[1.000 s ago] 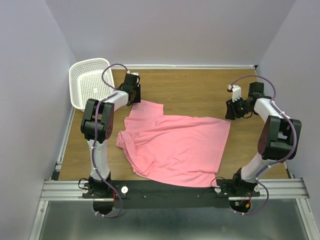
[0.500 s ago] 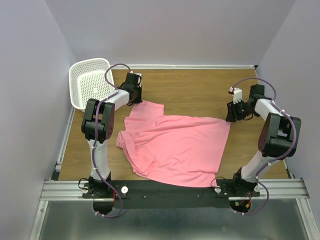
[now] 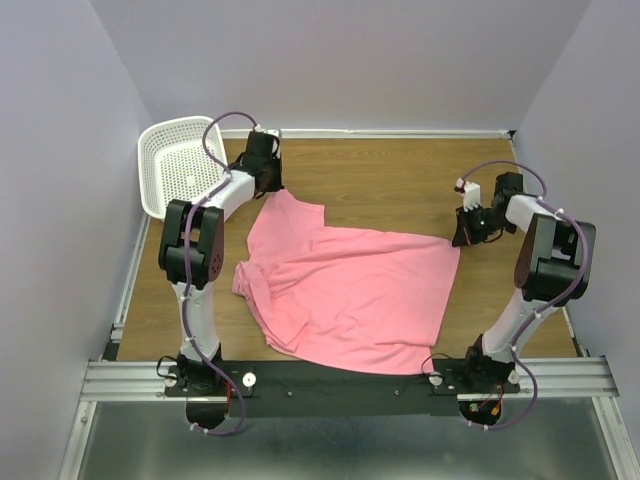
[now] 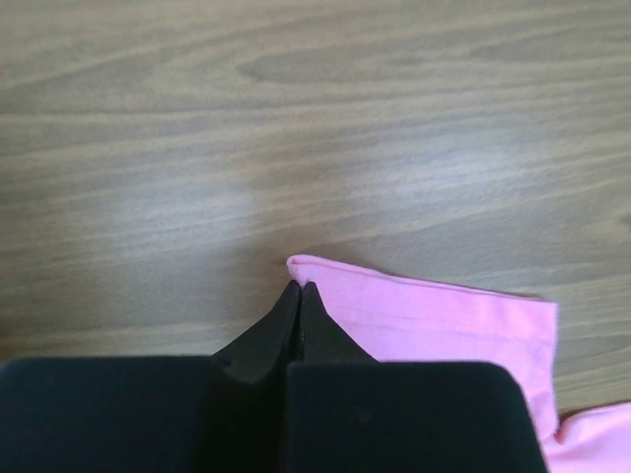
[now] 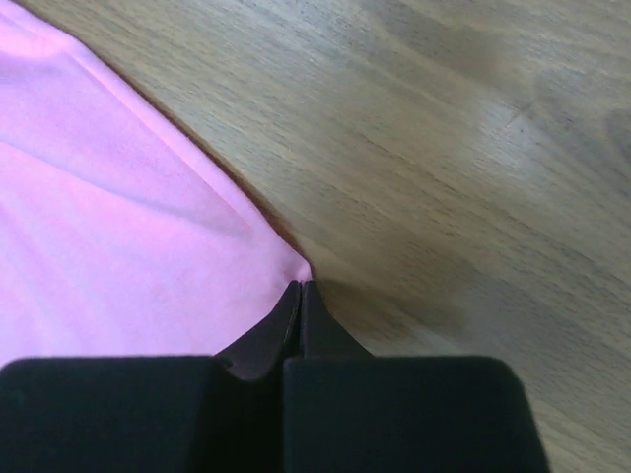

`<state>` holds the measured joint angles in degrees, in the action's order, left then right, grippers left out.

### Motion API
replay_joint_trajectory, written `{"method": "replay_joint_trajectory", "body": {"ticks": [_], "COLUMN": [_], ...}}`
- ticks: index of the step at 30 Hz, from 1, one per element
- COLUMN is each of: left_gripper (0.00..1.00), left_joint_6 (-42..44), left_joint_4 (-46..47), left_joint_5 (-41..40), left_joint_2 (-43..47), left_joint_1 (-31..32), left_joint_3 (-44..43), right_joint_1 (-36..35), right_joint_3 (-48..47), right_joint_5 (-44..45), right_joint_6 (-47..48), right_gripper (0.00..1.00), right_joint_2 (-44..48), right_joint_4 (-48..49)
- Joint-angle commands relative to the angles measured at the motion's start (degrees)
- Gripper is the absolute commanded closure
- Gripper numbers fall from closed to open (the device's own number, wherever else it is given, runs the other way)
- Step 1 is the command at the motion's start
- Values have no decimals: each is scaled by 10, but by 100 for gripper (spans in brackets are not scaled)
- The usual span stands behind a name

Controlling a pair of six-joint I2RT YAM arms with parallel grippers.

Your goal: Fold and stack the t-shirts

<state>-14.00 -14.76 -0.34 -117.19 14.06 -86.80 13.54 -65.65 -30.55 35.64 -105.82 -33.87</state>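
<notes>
One salmon-pink t-shirt (image 3: 350, 290) lies spread and rumpled across the middle of the wooden table. My left gripper (image 3: 272, 188) is at its far left corner, shut on the hemmed edge, which stretches up toward it. In the left wrist view the black jaws (image 4: 299, 288) meet at the tip of the pink hem (image 4: 444, 320). My right gripper (image 3: 461, 238) is at the shirt's far right corner, shut on that corner. In the right wrist view its tips (image 5: 300, 286) pinch the point of the pink fabric (image 5: 118, 227).
A white perforated basket (image 3: 180, 170) leans at the far left corner, just left of my left arm. Bare wood (image 3: 380, 185) stretches behind the shirt to the back wall. Walls close in on both sides.
My left gripper shut on the shirt's far left corner and drew it away toward the back, stretching the fabric. My right gripper closed on the far right corner.
</notes>
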Motion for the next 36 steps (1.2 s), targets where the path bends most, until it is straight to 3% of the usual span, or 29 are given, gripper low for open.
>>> {"method": "replay_joint_trajectory", "body": {"ticks": [1,4,7,10,12,14,19,22,23,24,26,27,29,30,31,32,33,34,36], "left_gripper": [100,100,100,100,100,100,100,100,100,79,57,47,47,45,45,44,43,42,40], "left_joint_6": [-16,-29,-38,-54,-65,-83,-110,-126,-129,-125,-116,-98,-86,-82,-81,-78,-75,-71,-49], "left_joint_4": [5,10,9,-31,-47,-71,-91,-29,-20,-13,6,13,50,65,81,105,115,123,141], "left_joint_5": [19,32,36,39,46,51,66,84,89,102,112,112,109,104,99,93,81,76,60], "left_joint_2": [-12,-19,-42,-94,-126,-176,-249,-229,-222,-200,-169,-121,-57,13,48,82,149,182,250], "left_joint_1": [-12,-28,-41,-55,-62,-69,-78,-84,-84,-84,-81,-74,-63,-57,-45,-38,-33,-29,-25], "left_joint_3": [-41,-64,-112,-213,-296,-378,-471,-435,-427,-414,-394,-362,-304,-232,-194,-161,-92,-63,29], "right_joint_1": [-1,-4,-34,-72,-85,-100,-107,-108,-108,-108,-108,-109,-110,-112,-123,-133,-148,-169,-277], "right_joint_3": [-38,-74,-126,-144,-171,-199,-384,-435,-433,-424,-347,-310,-184,-150,-113,-71,-50,-34,15], "right_joint_5": [-14,-9,63,186,264,330,370,390,385,374,335,267,183,101,57,-42,-83,-107,-108], "right_joint_6": [2,-15,-69,-131,-167,-181,-186,-178,-178,-177,-165,-136,-99,-54,-28,5,85,108,114], "right_gripper": [99,99,99,99,100,100,100,99,92,64,38,22,17,17,15,16,16,16,16], "right_joint_2": [-18,-21,-26,-37,-55,-98,-221,-263,-256,-242,-195,-132,-54,14,43,66,103,117,139], "right_joint_4": [-40,-40,18,182,242,298,303,302,302,302,301,298,284,270,224,183,136,100,64]}}
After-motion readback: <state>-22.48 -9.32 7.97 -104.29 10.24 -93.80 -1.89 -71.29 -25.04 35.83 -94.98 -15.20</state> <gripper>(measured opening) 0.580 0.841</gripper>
